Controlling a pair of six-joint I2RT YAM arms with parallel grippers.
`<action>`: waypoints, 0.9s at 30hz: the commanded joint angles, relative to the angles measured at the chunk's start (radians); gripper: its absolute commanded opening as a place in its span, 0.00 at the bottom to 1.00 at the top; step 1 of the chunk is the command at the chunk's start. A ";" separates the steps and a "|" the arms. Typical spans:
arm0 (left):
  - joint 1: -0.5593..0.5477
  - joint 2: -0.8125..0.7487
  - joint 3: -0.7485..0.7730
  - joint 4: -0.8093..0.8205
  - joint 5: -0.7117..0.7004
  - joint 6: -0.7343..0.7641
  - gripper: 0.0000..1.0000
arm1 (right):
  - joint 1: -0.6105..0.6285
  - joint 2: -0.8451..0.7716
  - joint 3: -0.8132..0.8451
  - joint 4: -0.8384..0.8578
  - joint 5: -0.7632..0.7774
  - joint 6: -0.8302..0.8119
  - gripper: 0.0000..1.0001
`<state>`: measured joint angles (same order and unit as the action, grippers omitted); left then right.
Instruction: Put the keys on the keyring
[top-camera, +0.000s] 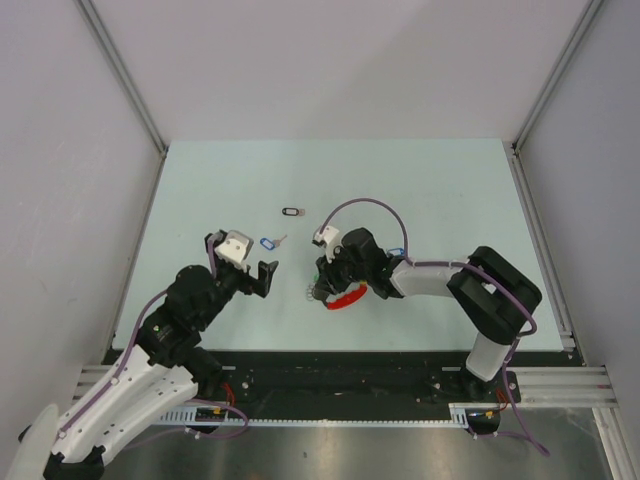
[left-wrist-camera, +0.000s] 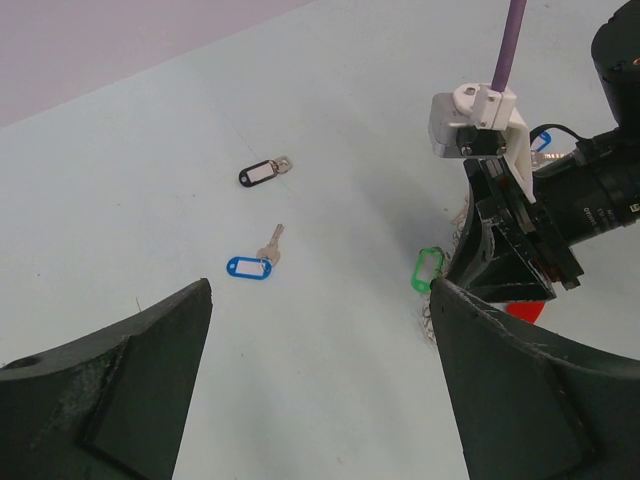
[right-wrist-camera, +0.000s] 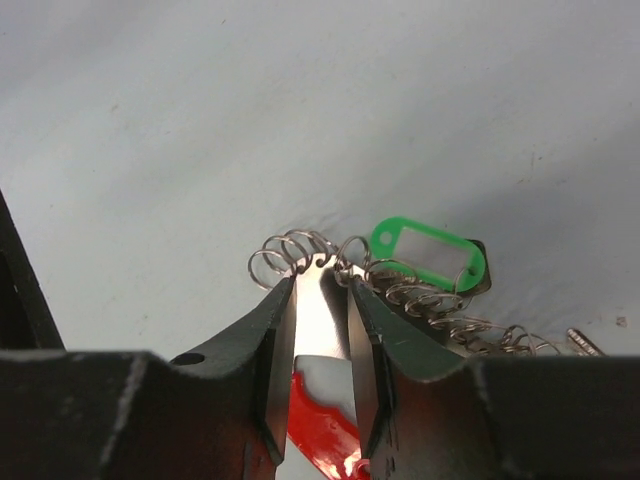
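Right gripper (right-wrist-camera: 320, 287) pinches the keyring (right-wrist-camera: 318, 410) — left gripper (left-wrist-camera: 320, 290) gapes empty, blue-tagged key (left-wrist-camera: 250, 267) and black-tagged key (left-wrist-camera: 258, 174) loose beyond.

Your surface (top-camera: 420, 190) is a pale, smooth, matt sheet with almost no sheen. On the keyring (right-wrist-camera: 322, 310) you get a bright, mirror-polished metal strip above a glossy red band (right-wrist-camera: 315, 420) that looks like plastic. Its thin wire loops (right-wrist-camera: 290, 250) are shiny silver metal. The green tag (right-wrist-camera: 430, 255) is smooth, glossy plastic. The blue-tagged key (left-wrist-camera: 252, 265) and the black-tagged key (left-wrist-camera: 262, 173) each pair dull silver metal with a smooth plastic tag. Your left tool (left-wrist-camera: 320, 290) has matt black fingers (left-wrist-camera: 110, 390), grainy and scuffed pale along the edges. The right tool (right-wrist-camera: 320, 290) has the same matt black finish. The cable (left-wrist-camera: 512, 40) has a smooth purple sheath.
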<state>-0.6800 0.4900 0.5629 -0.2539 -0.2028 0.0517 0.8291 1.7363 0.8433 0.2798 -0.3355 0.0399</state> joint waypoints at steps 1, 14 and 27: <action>0.014 0.004 0.032 0.004 0.017 -0.019 0.94 | -0.004 0.019 0.053 0.042 0.047 -0.017 0.30; 0.030 0.018 0.034 0.008 0.034 -0.023 0.94 | 0.002 0.062 0.062 0.068 0.061 -0.025 0.22; 0.033 0.010 0.032 0.002 0.040 -0.027 0.95 | 0.019 0.098 0.063 0.055 0.113 -0.066 0.22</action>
<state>-0.6575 0.5076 0.5629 -0.2543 -0.1764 0.0490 0.8410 1.8214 0.8776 0.3141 -0.2543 0.0082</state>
